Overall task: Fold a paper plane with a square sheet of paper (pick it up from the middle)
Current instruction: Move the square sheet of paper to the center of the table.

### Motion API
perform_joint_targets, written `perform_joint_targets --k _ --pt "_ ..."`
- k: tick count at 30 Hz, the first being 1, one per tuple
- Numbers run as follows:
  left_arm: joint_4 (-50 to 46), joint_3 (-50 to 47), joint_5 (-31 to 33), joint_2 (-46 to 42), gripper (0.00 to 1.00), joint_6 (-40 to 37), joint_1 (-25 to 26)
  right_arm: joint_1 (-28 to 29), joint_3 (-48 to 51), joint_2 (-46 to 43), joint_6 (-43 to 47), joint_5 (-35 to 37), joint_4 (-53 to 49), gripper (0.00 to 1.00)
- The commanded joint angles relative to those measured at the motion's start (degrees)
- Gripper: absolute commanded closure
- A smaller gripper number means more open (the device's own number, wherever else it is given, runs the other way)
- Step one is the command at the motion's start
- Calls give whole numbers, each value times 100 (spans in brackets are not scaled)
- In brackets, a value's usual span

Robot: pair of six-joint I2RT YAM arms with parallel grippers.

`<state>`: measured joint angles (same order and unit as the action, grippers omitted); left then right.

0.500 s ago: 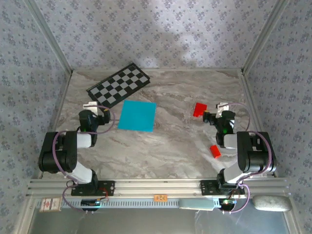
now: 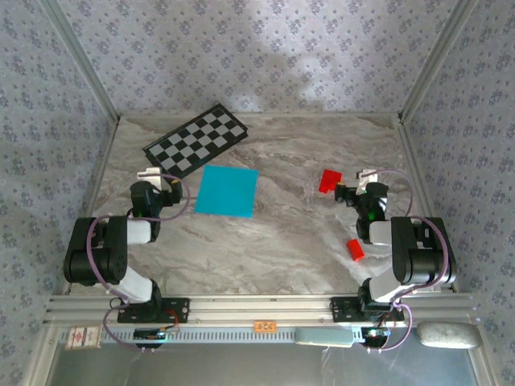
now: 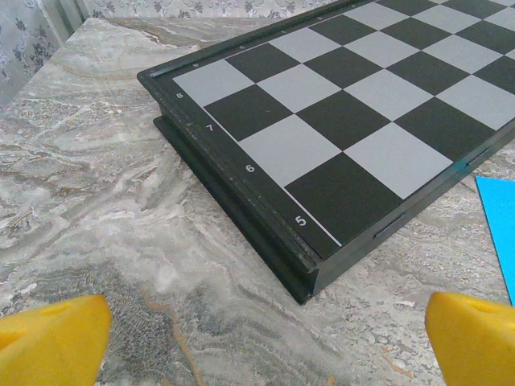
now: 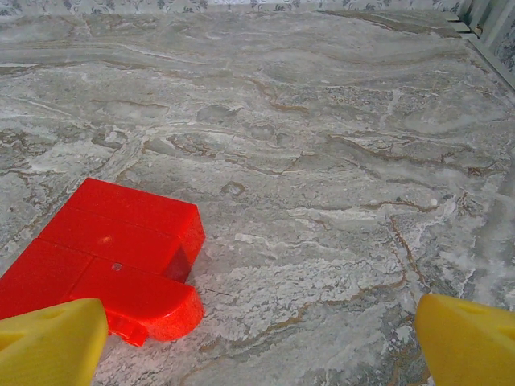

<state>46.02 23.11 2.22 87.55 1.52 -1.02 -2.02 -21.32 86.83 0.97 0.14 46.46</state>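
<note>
The square sheet of paper [image 2: 227, 190] lies flat and unfolded on the marble table, bright cyan, just in front of the checkered board. Its left corner edge [image 3: 499, 221] shows at the right of the left wrist view. My left gripper [image 2: 158, 186] rests low at the table's left, left of the sheet and apart from it, open with nothing between its yellow fingertips [image 3: 56, 338]. My right gripper [image 2: 360, 189] sits at the right, open and empty, its yellow fingertips [image 4: 48, 342] wide apart. No paper plane shape is present.
A black-and-white checkered board [image 2: 195, 140] lies at the back left, its near corner [image 3: 310, 281] close ahead of the left gripper. One red block [image 2: 328, 180] sits just left of the right gripper, large in the right wrist view [image 4: 113, 257]. Another red block [image 2: 355, 249] lies nearer.
</note>
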Motion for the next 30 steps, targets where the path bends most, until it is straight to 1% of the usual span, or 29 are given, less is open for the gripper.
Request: perform_joint_targets --k 1,27,30 --pt "1 87 26 45 0 -16 22 -43 -127 48 58 -66 -18 0" --pt "17 78 15 49 0 -3 10 -32 -123 45 70 -44 3 0" --pt "-44 62 74 -85 0 24 10 -27 -75 -38 121 -171 16 0"
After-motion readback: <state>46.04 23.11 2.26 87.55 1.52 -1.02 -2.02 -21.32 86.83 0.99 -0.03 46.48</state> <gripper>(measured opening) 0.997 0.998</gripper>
